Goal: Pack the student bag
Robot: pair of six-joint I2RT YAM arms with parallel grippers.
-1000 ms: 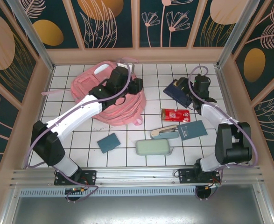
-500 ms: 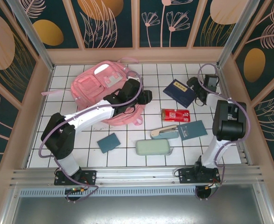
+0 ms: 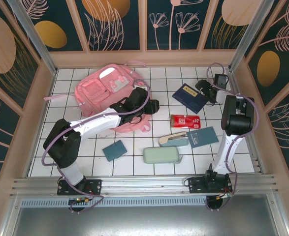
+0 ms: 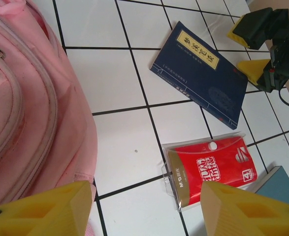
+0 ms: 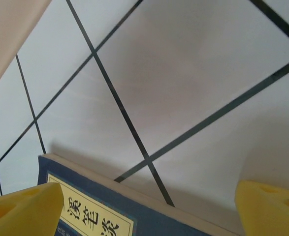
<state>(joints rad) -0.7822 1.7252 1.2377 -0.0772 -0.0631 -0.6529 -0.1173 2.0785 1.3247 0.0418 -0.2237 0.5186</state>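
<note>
The bag (image 3: pixel 97 91) lies at ten o'clock of the wide, empty left claw (image 3: pixel 154 104). The right claw (image 3: pixel 205 92), also wide, hovers at three o'clock of a blue book (image 3: pixel 187 96).

my tiled table (image 3: pixel 92 162) | pink backpack (image 3: pixel 102 91) back left | blue book (image 3: pixel 188 97) back right | red pouch (image 3: pixel 185 121) mid | teal notebook (image 3: pixel 204 136), small teal pad (image 3: pixel 114 150), green case (image 3: pixel 161 156) nearer me
</note>
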